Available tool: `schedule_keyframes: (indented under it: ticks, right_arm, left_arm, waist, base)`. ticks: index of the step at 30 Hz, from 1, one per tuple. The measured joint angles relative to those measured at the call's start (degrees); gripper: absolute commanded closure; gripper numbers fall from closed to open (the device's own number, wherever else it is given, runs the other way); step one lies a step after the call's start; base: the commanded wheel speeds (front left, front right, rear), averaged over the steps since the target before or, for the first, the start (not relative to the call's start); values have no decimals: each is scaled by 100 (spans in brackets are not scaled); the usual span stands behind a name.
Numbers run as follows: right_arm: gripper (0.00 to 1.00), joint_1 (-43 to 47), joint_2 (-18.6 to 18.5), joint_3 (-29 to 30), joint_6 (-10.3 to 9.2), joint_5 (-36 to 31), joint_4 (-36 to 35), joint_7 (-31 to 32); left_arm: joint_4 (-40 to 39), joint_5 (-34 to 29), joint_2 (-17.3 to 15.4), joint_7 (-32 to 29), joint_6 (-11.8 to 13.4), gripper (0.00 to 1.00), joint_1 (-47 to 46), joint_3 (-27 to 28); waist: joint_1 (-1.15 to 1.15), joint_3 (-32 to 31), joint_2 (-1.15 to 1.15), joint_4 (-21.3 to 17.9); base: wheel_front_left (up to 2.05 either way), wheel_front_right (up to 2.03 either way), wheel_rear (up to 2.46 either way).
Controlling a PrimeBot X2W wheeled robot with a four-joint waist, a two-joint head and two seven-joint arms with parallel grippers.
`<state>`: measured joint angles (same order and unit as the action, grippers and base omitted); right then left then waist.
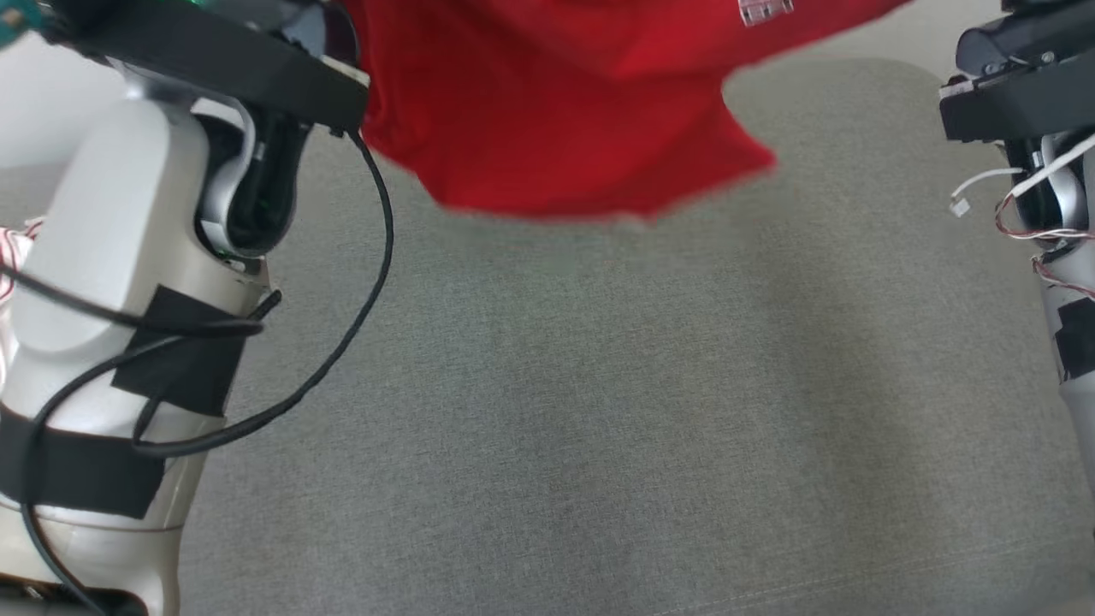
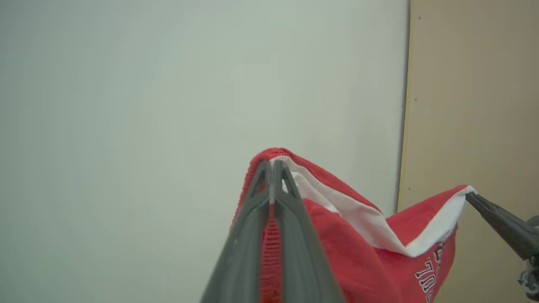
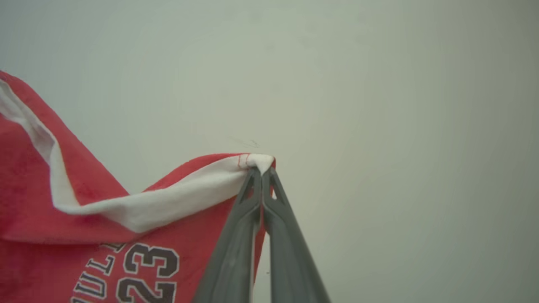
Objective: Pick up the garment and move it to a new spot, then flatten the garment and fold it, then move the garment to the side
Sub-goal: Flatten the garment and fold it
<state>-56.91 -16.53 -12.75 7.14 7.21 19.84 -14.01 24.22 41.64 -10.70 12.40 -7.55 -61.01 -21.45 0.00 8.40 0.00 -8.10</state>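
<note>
Garment (image 1: 565,111), red, hangs in the air between the two arms. Both grippers hold it up by its top edge.

Head view: the lower edge of the garment hangs loose and blurred above a grey cloth surface (image 1: 599,411). It looks clear of the surface. The pale left forearm (image 1: 111,299), strapped with black tape and looped by a black cable (image 1: 376,222), stands at one side. The right forearm (image 1: 1065,282) stands at the other, well apart.

Left wrist view: left gripper (image 2: 273,163) is clenched on a ribbed red edge, and a strip of the ribbing is pinched between its dark fingers. A white band (image 2: 358,214) sags away from that grip to the far corner, where the other arm's dark fingertips pinch it. Behind are a pale wall (image 2: 168,105) and a tan panel (image 2: 476,84).

Right wrist view: right gripper (image 3: 262,171) is clamped tight on the end of the white band, beside a short line of red stitching. This view also gives the print on the red cloth, the number 23 (image 3: 147,269) in black edged with white. The letters beside it are cut off by the frame and cannot be read whole.
</note>
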Motion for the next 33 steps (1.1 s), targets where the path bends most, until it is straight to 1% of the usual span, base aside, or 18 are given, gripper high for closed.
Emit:
schedule_keyframes:
  ticks: [2,4,5,6,7,8,11,13,14,16,17,19,21,26,29,33]
  right_arm:
    - [100,34,4,21,0,-8,131,-22]
    - [100,298,-2,-13,0,92,113,-29]
    - [100,298,-2,-13,0,92,113,-29]
    - [100,845,-8,-97,0,225,85,-38]
    - [100,845,-8,-97,0,225,85,-38]
    - [100,1211,-10,-134,0,334,93,-44]
    - [100,2527,0,-204,1,567,104,-43]
    - [100,3434,21,-202,1,740,180,-42]
    - [100,3807,29,-197,0,766,264,-40]
    - [100,4374,75,-152,0,844,377,-35]
    - [100,4516,132,-140,0,898,435,-35]
    - [100,4581,276,-166,1,965,474,-36]
    - [100,4551,332,-157,1,1021,460,-37]
    - [100,4554,118,-260,1,1039,378,-43]
    - [100,4565,59,-282,1,1027,261,-44]
    - [100,4646,1,-222,1,1022,70,-45]
  left_arm:
    - [-102,76,-27,30,0,100,52,45]
    - [-305,135,-86,31,0,100,337,26]
    - [-305,135,-86,31,0,100,337,26]
    - [-550,189,-189,30,0,100,932,-37]
    - [-550,189,-189,30,0,100,932,-37]
    - [-628,214,-225,30,0,100,1316,-101]
    - [-837,346,-291,23,12,100,2764,-276]
    - [-854,472,-274,23,104,100,3771,-415]
    - [-845,477,-258,24,112,100,4181,-502]
    - [-854,502,-188,31,182,100,4799,-605]
    - [-859,531,-172,32,205,100,5019,-623]
    - [-871,570,-197,87,252,100,5364,-580]
    - [-882,576,-203,90,247,100,5511,-590]
    - [-1049,533,-183,135,242,100,5562,-673]
    - [-1176,458,-191,136,242,100,5599,-720]
    - [-1397,386,-235,144,244,100,5888,-730]
  waist:
    - [0,-33,1,34]
    - [0,-70,0,73]
    - [0,-70,0,73]
    - [-1,-98,0,117]
    - [-1,-98,0,117]
    - [0,-109,0,138]
    - [0,-123,0,199]
    - [-1,-115,1,239]
    - [-1,-105,1,258]
    - [-1,-70,0,288]
    - [-1,-44,0,298]
    - [-1,10,0,300]
    - [-1,54,0,281]
    - [-1,98,0,249]
    - [-1,93,0,258]
    - [-1,80,0,270]
  base:
    - [0,0,0]
    - [0,0,0]
    - [0,0,0]
    - [0,0,0]
    - [0,0,0]
    - [0,0,0]
    - [0,0,0]
    - [0,0,0]
    - [0,0,0]
    - [0,0,0]
    - [0,0,0]
    - [0,0,0]
    - [0,0,0]
    - [0,0,0]
    - [0,0,0]
    - [0,0,0]
